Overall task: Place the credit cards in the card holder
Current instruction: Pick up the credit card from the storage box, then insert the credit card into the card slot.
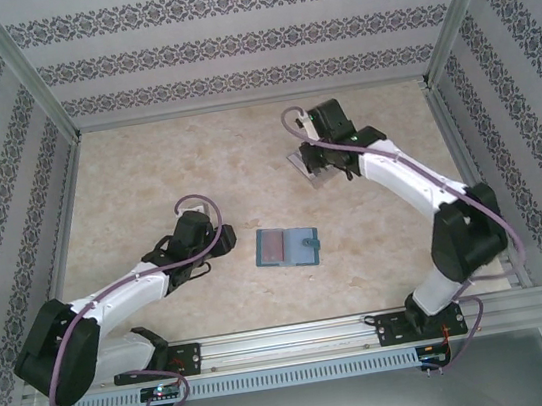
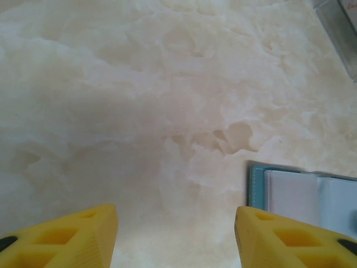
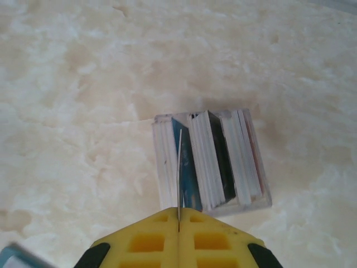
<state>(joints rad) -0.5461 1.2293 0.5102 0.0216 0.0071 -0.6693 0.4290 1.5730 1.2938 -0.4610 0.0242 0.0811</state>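
Observation:
The teal-blue card holder (image 1: pixel 288 246) lies open on the table's middle, its grey inside up; its left edge (image 2: pixel 301 192) shows in the left wrist view. My left gripper (image 1: pixel 221 238) (image 2: pixel 175 223) rests open just left of it, nothing between its fingers. At the back, a clear slotted stand (image 1: pixel 308 164) (image 3: pixel 209 162) holds several credit cards on edge. My right gripper (image 1: pixel 323 153) (image 3: pixel 178 215) is above it, shut on a thin card (image 3: pixel 179 173) seen edge-on, which still reaches down over the stand's left slot beside a blue card (image 3: pixel 189 173).
The table is pale marbled stone (image 1: pixel 196 173) with patterned walls on three sides. The stand's corner (image 2: pixel 340 28) shows at the upper right of the left wrist view. A corner of the card holder (image 3: pixel 17 258) shows at the bottom left of the right wrist view.

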